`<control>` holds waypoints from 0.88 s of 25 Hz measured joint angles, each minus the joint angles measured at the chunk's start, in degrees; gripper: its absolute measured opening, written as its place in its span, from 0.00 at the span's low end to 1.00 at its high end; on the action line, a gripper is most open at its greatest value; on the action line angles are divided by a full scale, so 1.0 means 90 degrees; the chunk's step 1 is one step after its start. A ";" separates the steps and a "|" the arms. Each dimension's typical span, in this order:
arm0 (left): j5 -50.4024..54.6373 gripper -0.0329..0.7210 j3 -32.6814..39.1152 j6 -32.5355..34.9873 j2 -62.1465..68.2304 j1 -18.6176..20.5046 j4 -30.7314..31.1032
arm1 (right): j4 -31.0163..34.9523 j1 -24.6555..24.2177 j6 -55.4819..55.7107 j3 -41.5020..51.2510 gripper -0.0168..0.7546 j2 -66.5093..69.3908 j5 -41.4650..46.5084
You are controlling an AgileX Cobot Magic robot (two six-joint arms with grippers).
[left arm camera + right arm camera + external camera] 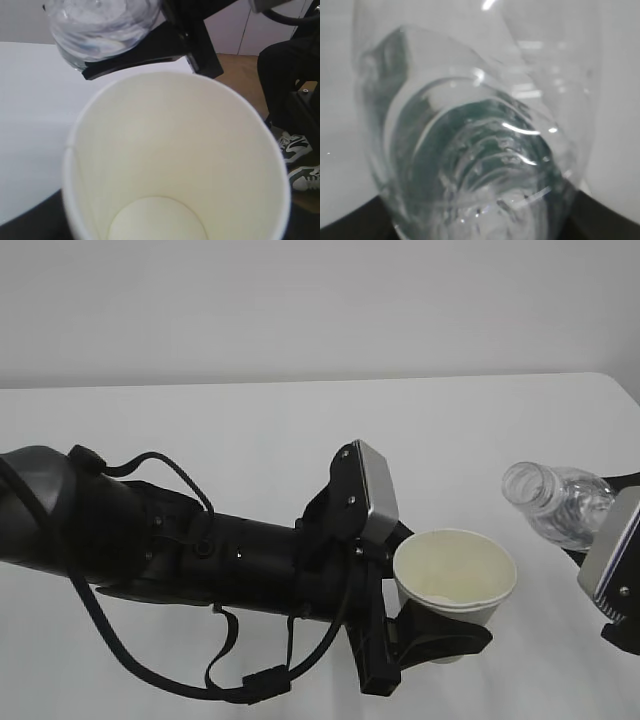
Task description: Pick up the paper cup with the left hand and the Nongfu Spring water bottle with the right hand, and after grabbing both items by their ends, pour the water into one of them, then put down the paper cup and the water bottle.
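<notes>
My left gripper (430, 640) is shut on the base of the white paper cup (455, 580) and holds it above the table, mouth up and tipped toward the camera. In the left wrist view the cup (175, 165) fills the frame and its cream inside looks dry. My right gripper (615, 575) is shut on the clear, capless water bottle (555, 502), tilted with its open mouth pointing up-left, apart from the cup's rim. The bottle shows in the left wrist view (100, 27) and fills the right wrist view (470, 150), with clear water low inside it. No water is flowing.
The white table (250, 430) spreads behind both arms. The thick black left arm with looping cables (170, 560) lies across the left and middle. In the left wrist view, a person's legs and shoes (295, 150) stand beyond the table edge on a brown floor.
</notes>
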 joint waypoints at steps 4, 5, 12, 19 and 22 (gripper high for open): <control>0.0005 0.70 0.0000 0.0000 0.0000 0.0000 -0.0003 | 0.0000 0.0000 -0.0282 0.0000 0.58 0.0000 -0.0013; 0.0005 0.70 0.0000 0.0000 0.0000 0.0000 -0.0003 | 0.0000 0.0000 -0.0375 0.0000 0.58 0.0000 -0.0046; 0.0014 0.70 0.0000 -0.0096 0.0000 0.0000 -0.0003 | 0.0000 0.0000 -0.0956 0.0000 0.58 0.0000 -0.0331; 0.0014 0.70 0.0000 -0.0146 0.0000 -0.0026 0.0036 | 0.0300 0.0000 -0.1464 0.0000 0.58 0.0000 -0.0516; 0.0014 0.70 0.0000 -0.0150 0.0000 -0.0113 0.0048 | 0.0411 0.0000 -0.1513 0.0000 0.58 0.0000 -0.0593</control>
